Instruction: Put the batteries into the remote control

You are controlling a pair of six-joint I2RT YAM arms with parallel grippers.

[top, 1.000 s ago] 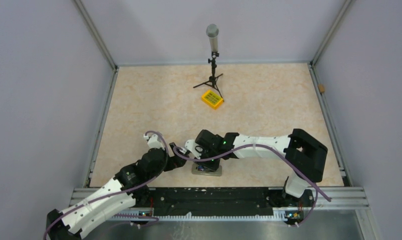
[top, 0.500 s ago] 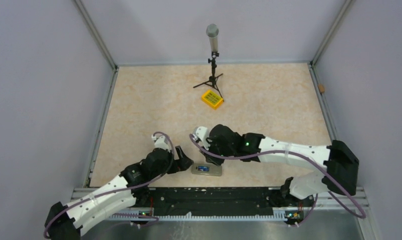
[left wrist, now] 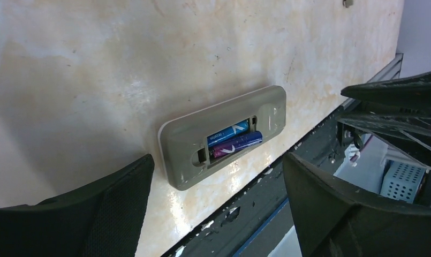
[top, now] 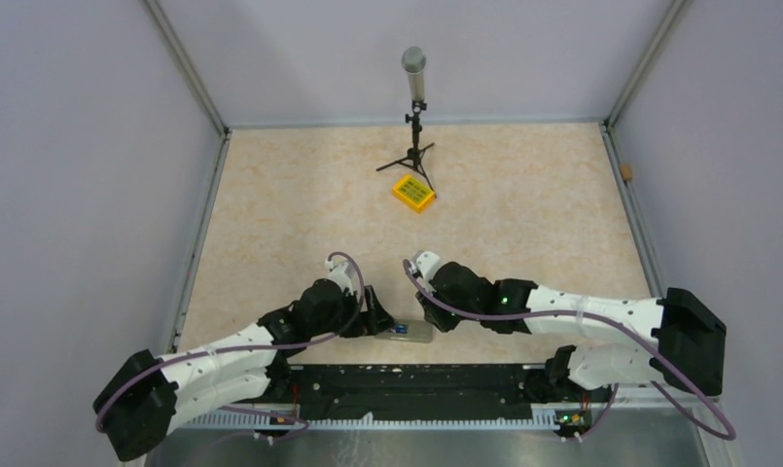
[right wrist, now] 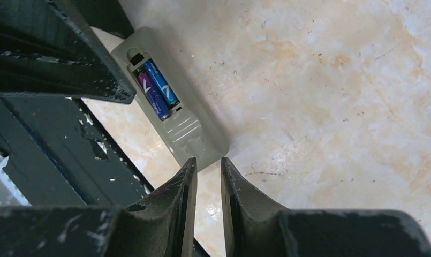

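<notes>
top external view: fixed, high above the near edge, looking down over the whole table (top: 523,195). left wrist view: close, low, oblique across the tabletop. right wrist view: close, steeply downward. all three share the remote control (top: 408,333), which the two wrist views see from opposite ends.

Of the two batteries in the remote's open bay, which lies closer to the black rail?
The purple battery; the light blue battery beside it lies on the side away from the rail.
</notes>
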